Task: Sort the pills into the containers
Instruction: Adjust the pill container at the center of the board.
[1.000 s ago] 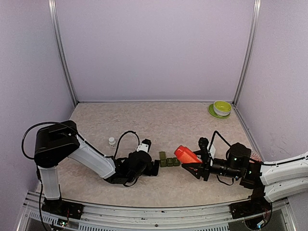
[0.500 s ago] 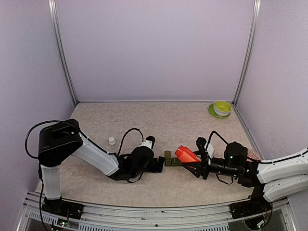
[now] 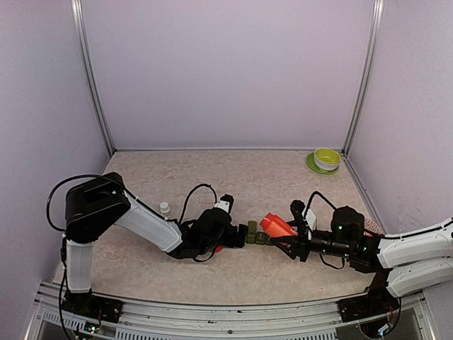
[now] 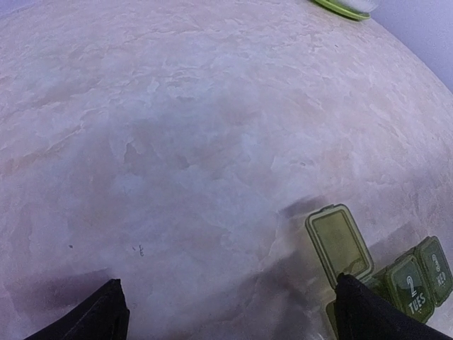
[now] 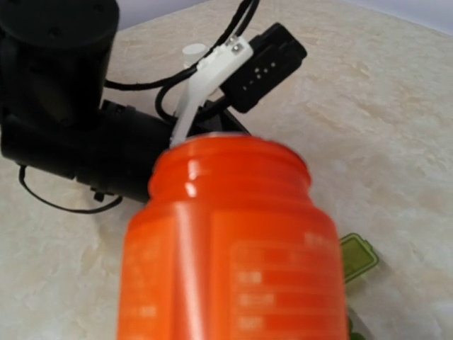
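Note:
The containers (image 3: 255, 233) are a short strip of dark-green boxes on the table between the arms. In the left wrist view the containers (image 4: 413, 285) show two shut lids and one lid (image 4: 338, 241) flipped open. My left gripper (image 3: 239, 236) lies low at the strip's left end, open (image 4: 230, 315), its right finger (image 4: 368, 312) over the opened box. My right gripper (image 3: 289, 241) is shut on an uncapped red-orange bottle (image 3: 277, 226), tipped with its mouth toward the strip. The bottle (image 5: 233, 248) fills the right wrist view and hides the fingers. No pills show.
A tiny clear bottle with a white cap (image 3: 165, 208) stands just behind the left arm. A small red object (image 3: 217, 248) shows under the left wrist. A green bowl on a green plate (image 3: 325, 159) sits in the far right corner. Walls enclose the table.
My left arm has slid right along the table, and the green strip now sits a little further right, close under the bottle. The right gripper still holds the bottle in nearly the same place.

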